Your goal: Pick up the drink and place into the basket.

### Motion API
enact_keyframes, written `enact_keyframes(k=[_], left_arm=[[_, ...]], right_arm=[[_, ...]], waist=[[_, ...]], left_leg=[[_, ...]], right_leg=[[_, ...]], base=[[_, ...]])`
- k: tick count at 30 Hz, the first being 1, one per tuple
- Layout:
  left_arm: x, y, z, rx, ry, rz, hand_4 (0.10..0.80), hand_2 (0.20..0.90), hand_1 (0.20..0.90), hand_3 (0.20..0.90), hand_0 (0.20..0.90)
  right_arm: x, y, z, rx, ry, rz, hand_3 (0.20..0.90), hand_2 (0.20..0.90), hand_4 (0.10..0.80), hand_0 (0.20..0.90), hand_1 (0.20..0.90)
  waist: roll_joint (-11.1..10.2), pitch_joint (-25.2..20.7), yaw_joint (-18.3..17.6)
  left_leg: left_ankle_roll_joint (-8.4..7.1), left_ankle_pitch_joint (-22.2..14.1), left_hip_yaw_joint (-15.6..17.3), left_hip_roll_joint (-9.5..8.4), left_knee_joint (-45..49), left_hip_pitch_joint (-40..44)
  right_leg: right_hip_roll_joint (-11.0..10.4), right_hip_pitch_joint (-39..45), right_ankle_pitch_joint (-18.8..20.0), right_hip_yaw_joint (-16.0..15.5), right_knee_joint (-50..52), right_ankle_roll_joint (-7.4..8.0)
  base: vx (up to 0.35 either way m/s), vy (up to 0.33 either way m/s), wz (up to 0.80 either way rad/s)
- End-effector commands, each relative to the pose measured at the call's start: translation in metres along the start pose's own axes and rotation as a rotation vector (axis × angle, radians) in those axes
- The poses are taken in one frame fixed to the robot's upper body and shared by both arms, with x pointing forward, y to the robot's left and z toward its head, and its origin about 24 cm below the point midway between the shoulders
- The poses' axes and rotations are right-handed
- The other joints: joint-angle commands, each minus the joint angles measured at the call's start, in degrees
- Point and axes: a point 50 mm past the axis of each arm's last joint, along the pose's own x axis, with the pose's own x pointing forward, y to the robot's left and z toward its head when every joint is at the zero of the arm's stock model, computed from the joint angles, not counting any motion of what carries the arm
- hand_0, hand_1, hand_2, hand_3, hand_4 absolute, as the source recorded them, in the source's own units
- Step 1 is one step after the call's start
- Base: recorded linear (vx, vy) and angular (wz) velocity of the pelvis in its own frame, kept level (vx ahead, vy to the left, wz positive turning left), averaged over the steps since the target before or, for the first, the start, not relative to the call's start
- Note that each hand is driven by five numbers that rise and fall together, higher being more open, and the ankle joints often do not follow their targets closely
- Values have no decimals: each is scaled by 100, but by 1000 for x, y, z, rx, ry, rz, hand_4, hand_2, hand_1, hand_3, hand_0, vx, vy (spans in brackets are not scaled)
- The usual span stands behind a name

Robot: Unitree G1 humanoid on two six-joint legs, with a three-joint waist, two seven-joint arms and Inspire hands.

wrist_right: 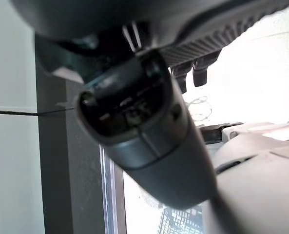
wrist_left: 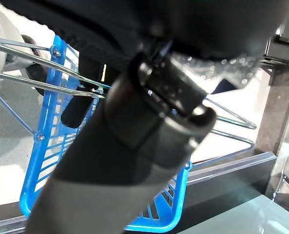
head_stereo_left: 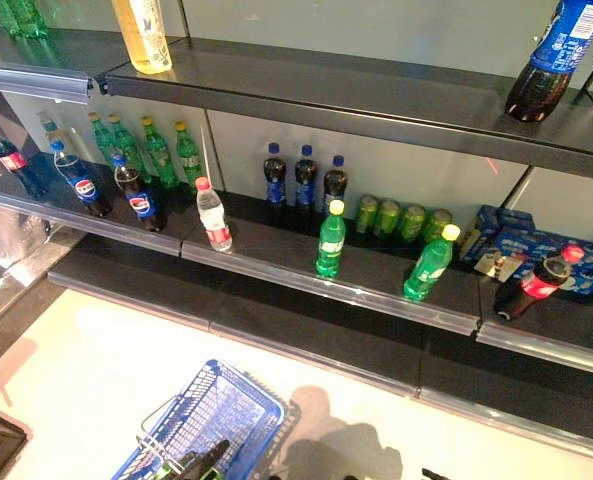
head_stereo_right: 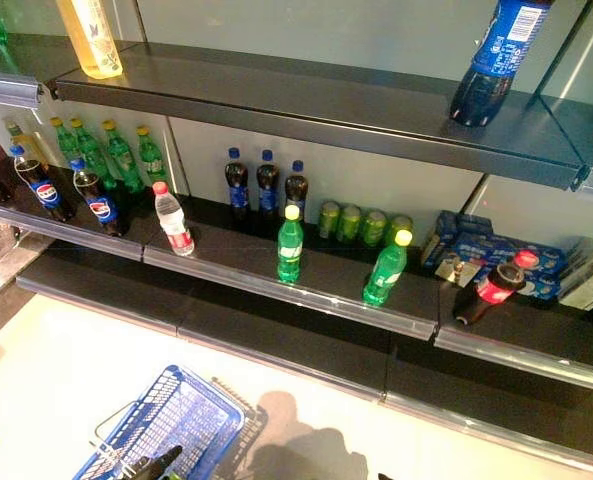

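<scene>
Many drinks stand on the middle shelf [head_stereo_left: 276, 265]. Near its front edge are a water bottle with a red cap [head_stereo_left: 213, 215] and two green bottles with yellow caps [head_stereo_left: 330, 240] [head_stereo_left: 428, 263]. A red-capped cola bottle [head_stereo_left: 536, 285] leans at the right. A blue basket [head_stereo_left: 211, 415] hangs low in front of the shelves, and my left hand [head_stereo_left: 201, 462] is curled round its wire handle [wrist_left: 47, 85]. My right hand [wrist_right: 144, 126] is low at the right, far from the bottles, with relaxed fingers [wrist_right: 200, 70] and nothing in it.
Cola bottles [head_stereo_left: 81, 185] and green bottles [head_stereo_left: 156, 150] fill the shelf's left end. At the back are three dark bottles [head_stereo_left: 304, 178], green cans [head_stereo_left: 401, 220] and blue packs [head_stereo_left: 521, 245]. The top shelf holds a yellow bottle [head_stereo_left: 144, 35] and a large cola bottle [head_stereo_left: 556, 60].
</scene>
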Motion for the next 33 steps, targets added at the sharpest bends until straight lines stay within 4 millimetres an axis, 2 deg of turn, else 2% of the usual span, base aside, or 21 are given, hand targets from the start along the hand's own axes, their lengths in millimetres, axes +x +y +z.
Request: enact_keyframes(k=[1, 7, 12, 15, 18, 19, 20, 21, 22, 23, 24, 25, 26, 29, 30, 31, 32, 33], left_arm=[[5, -41, 20, 42, -119, -196, 100, 300, 300, 200, 300], [5, -43, 18, 57, -110, -183, 100, 300, 300, 200, 300], [5, -41, 16, 66, -104, -178, 100, 300, 300, 200, 300], [5, -40, 18, 76, -106, -176, 100, 300, 300, 200, 300], [5, -40, 20, 83, -110, -177, 100, 300, 300, 200, 300], [5, -41, 22, 87, -114, -176, 100, 300, 300, 200, 300], [5, -41, 23, 88, -116, -174, 100, 300, 300, 200, 300], [4, -42, 27, 89, -125, -170, 100, 300, 300, 200, 300], [4, -41, 28, 89, -131, -168, 100, 300, 300, 200, 300], [4, -41, 28, 89, -132, -167, 100, 300, 300, 200, 300], [3, -39, 31, 80, -140, -159, 100, 300, 300, 200, 300], [3, -39, 31, 80, -139, -159, 100, 300, 300, 200, 300], [2, -35, 31, 71, -144, -153, 100, 300, 300, 200, 300], [0, -30, 26, 53, -149, -142, 100, 300, 300, 200, 300], [-1, -26, 22, 35, -149, -134, 100, 300, 300, 200, 300], [-2, -26, 21, 31, -150, -133, 100, 300, 300, 200, 300], [-3, -24, 19, 18, -149, -129, 100, 300, 300, 200, 300], [-3, -24, 18, 16, -148, -129, 100, 300, 300, 200, 300]], right_arm=[[1, 1, 4, -85, -31, -10, 900, 900, 800, 900, 900], [2, 7, 19, -115, -98, 8, 900, 900, 800, 900, 900], [1, 10, 25, -61, -142, 32, 900, 900, 800, 900, 900], [0, 14, 38, -84, -224, 45, 900, 900, 800, 900, 900], [-4, 18, 58, -119, -345, 51, 900, 900, 800, 900, 900], [-9, 23, 79, -148, -440, 46, 900, 900, 800, 900, 900], [-12, 25, 88, -149, -474, 48, 900, 900, 800, 900, 900], [-26, 31, 119, -159, -598, 62, 900, 900, 800, 900, 900], [-37, 33, 134, -171, -688, 64, 900, 900, 800, 900, 900], [-42, 34, 139, -178, -724, 63, 900, 900, 800, 900, 900], [-67, 32, 166, -178, -907, 66, 900, 900, 800, 900, 900], [-67, 32, 165, -179, -906, 66, 900, 900, 800, 900, 900], [-87, 27, 182, -179, -1031, 52, 900, 900, 800, 900, 900], [-129, 8, 210, -118, -1280, -19, 900, 900, 800, 900, 900], [-152, -2, 222, -78, -1421, -78, 900, 900, 800, 900, 900], [-157, -4, 224, -67, -1440, -85, 900, 900, 800, 900, 900], [-174, -10, 231, -33, -1534, -121, 900, 900, 800, 900, 900], [-177, -11, 232, -26, -1554, -134, 900, 900, 800, 900, 900]], waist=[[77, -39, 84], [30, -27, 95], [4, -35, 112], [-25, -44, 135], [-55, -42, 149], [-76, -39, 150], [-87, -37, 148], [-123, -28, 121], [-142, -27, 96], [-146, -29, 85], [-162, -32, 22], [-161, -33, 23], [-162, -37, -27], [-149, -58, -129], [-129, -73, -179], [-126, -76, -187], [-103, -93, -216], [-95, -98, -220]], left_leg=[[-357, -116, 325, 302, 26, 95], [-337, -131, 380, 298, 26, 115], [-327, -145, 391, 299, 26, 147], [-325, -148, 373, 297, 26, 153], [-327, -142, 357, 300, 26, 161], [-326, -137, 348, 301, 26, 160], [-326, -134, 347, 305, 26, 159], [-322, -131, 345, 309, 26, 153], [-317, -127, 349, 312, 26, 143], [-315, -127, 351, 313, 26, 141], [-307, -130, 372, 317, 26, 128], [-307, -131, 372, 318, 26, 128], [-297, -140, 402, 321, 26, 128], [-276, -174, 462, 321, 26, 143], [-273, -205, 515, 329, 26, 172], [-273, -212, 524, 331, 26, 178], [-273, -234, 561, 339, 26, 195], [-272, -241, 569, 339, 26, 201]], right_leg=[[-309, 75, 63, -133, 16, 379], [-324, 77, 81, -153, 16, 394], [-323, 117, 72, -174, 16, 396], [-330, 128, 79, -182, 16, 405], [-338, 143, 93, -196, 16, 421], [-339, 144, 105, -194, 16, 427], [-338, 143, 111, -192, 16, 429], [-333, 134, 121, -184, 16, 433], [-331, 120, 130, -174, 16, 436], [-330, 117, 132, -170, 16, 437], [-327, 86, 143, -145, 16, 447], [-326, 87, 143, -145, 16, 447], [-321, 66, 144, -121, 21, 454], [-310, 34, 123, -54, 31, 472], [-308, 23, 95, -16, 46, 477], [-308, 22, 89, -10, 48, 478], [-312, 14, 69, 10, 52, 481], [-313, 14, 63, 15, 53, 482]], base=[[0, 0, 0], [0, 0, 0], [0, 0, 0], [0, 0, 0], [2, -9, 1], [6, -35, 4], [-1, -61, 6], [-12, -62, 7], [-15, -56, 8], [-20, -45, 12], [-13, -27, 11], [-17, -31, 9], [0, 0, 0], [0, 0, 0], [8, 17, -3], [12, 26, -7], [9, 18, -6], [18, 24, -8]])
